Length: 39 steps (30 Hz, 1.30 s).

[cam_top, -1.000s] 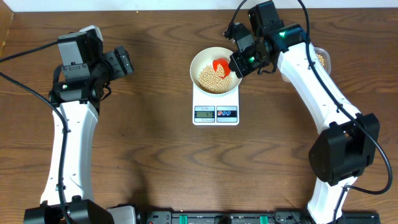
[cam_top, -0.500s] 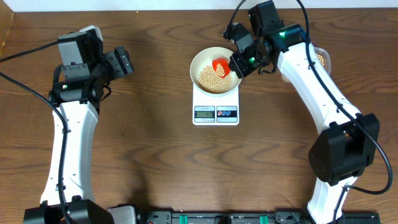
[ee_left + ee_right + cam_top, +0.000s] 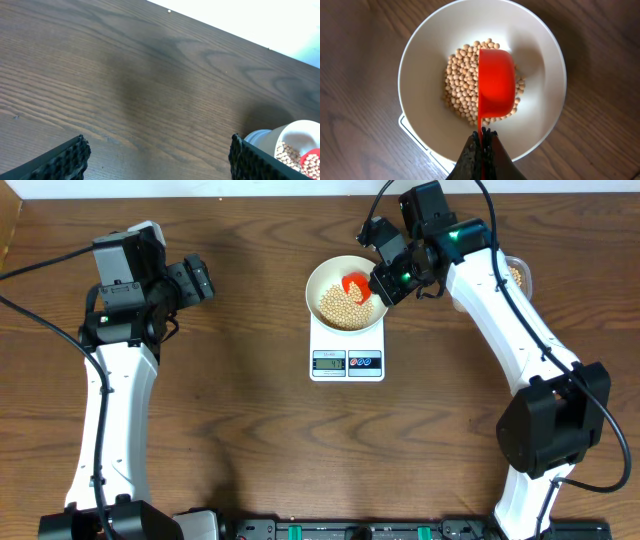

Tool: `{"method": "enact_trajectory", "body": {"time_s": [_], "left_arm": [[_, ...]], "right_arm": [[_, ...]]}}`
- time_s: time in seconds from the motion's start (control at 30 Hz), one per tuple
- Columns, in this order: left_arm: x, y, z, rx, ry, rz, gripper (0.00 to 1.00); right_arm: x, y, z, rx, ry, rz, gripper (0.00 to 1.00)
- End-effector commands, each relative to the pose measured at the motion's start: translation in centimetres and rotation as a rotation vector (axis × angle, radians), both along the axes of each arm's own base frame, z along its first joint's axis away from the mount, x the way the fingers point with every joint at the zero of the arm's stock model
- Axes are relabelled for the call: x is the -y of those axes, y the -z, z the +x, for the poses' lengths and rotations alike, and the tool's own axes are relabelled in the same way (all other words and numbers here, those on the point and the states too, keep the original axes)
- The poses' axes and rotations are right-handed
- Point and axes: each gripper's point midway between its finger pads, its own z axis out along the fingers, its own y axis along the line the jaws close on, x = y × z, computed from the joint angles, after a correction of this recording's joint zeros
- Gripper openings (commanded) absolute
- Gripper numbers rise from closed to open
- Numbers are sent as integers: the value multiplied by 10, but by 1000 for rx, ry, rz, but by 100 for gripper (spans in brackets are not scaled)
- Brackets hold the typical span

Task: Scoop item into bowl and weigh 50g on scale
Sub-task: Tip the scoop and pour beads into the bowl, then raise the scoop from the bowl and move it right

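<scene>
Scale (image 3: 347,360): white, on the brown counter (image 3: 250,430), display side toward the robot.
Bowl (image 3: 420,45): white, sits on the scale's platform — covers most of it.
Beans (image 3: 462,80): pale-tan heap in the middle of the bowl, above the scale.
Scoop (image 3: 496,85): red, tipped on its side over the beans.
Right end effector (image 3: 481,145): clamped tight on the scoop's thin handle, over the bowl's rim.
Left end effector (image 3: 157,155): fingers spread wide, nothing between them — well left of the scale.
Tub (image 3: 517,275): clear, more beans inside, right of the scale, partly hidden by the right arm.
</scene>
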Motion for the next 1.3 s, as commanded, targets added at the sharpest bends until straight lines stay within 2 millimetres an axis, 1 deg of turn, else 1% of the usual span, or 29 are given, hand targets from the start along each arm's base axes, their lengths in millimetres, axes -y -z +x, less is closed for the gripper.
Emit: {"method": "enact_trajectory", "body": {"time_s": [0.0,0.1,0.37,0.6,0.73,1.0,1.27], "left_arm": [[-3,-4,1,8,0,17,91],[-3,-4,0,7,0,17,91],[-3,-4,0,7,0,18,91],[-3,-4,0,7,0,17,91],[-3,-4,0,7,0,18,91],[-3,-4,0,7,0,17,91],[-3,-4,0,7,0,18,91]], "right_arm": [[-6,-8,2,40,-36,-4,1],[-4,-8,4,45,-29,-18,1],[-6,-8,3,38,-28,-5,1],[-18,-18,-2,-21,-21,131,1],[-20,-25,0,-39,-15,200,1],[-13,-33,4,-60,2,275,1],[-6,-35,8,-65,20,296,1]]}}
